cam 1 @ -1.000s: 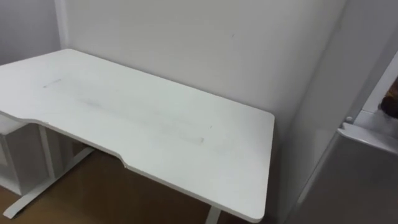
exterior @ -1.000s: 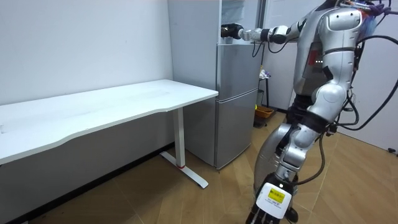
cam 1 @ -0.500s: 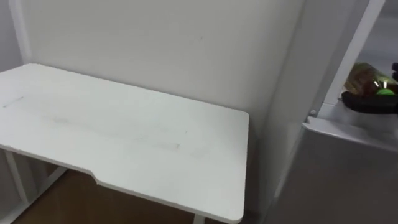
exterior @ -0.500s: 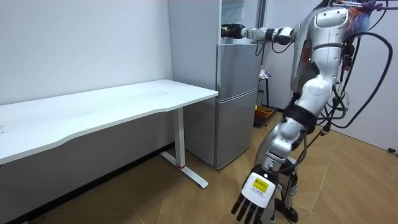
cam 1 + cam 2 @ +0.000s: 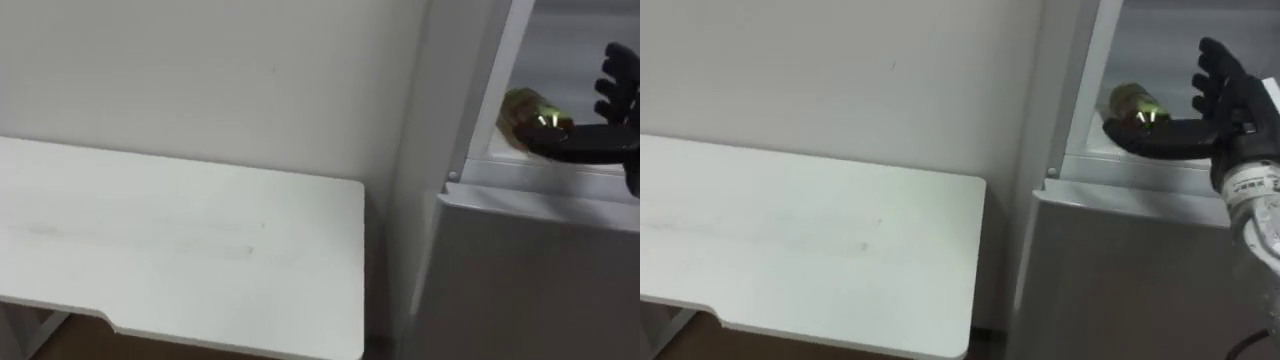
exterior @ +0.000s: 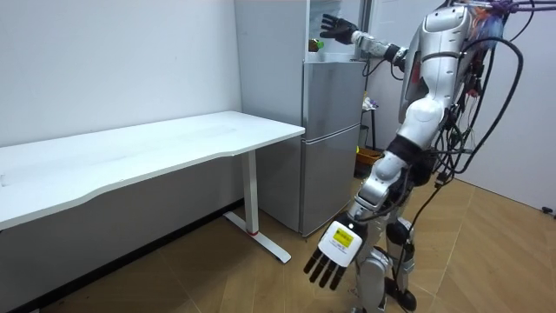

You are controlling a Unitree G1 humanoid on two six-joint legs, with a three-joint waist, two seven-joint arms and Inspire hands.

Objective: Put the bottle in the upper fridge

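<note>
I judge the placing step all but finished: the bottle [image 5: 1134, 100] lies on its side on the shelf of the upper fridge compartment [image 5: 1160, 167], at the upper right of the eye views. My right hand [image 5: 1228, 105] is beside it with fingers spread wide and lifted, gripping nothing. The thumb stretches low across the bottle's front, and I cannot tell whether it touches. The next move calls for drawing that hand straight back out without nudging the bottle toward the shelf edge, then shutting the door. The left hand [image 6: 328, 259] hangs at the lower middle of the room view, fingers straight and loose. Compared with 0.5 s ago, the right hand has gone from wrapped around the bottle to splayed open and raised, and my head camera has swung right, putting the white table [image 5: 180, 240] further left.
</note>
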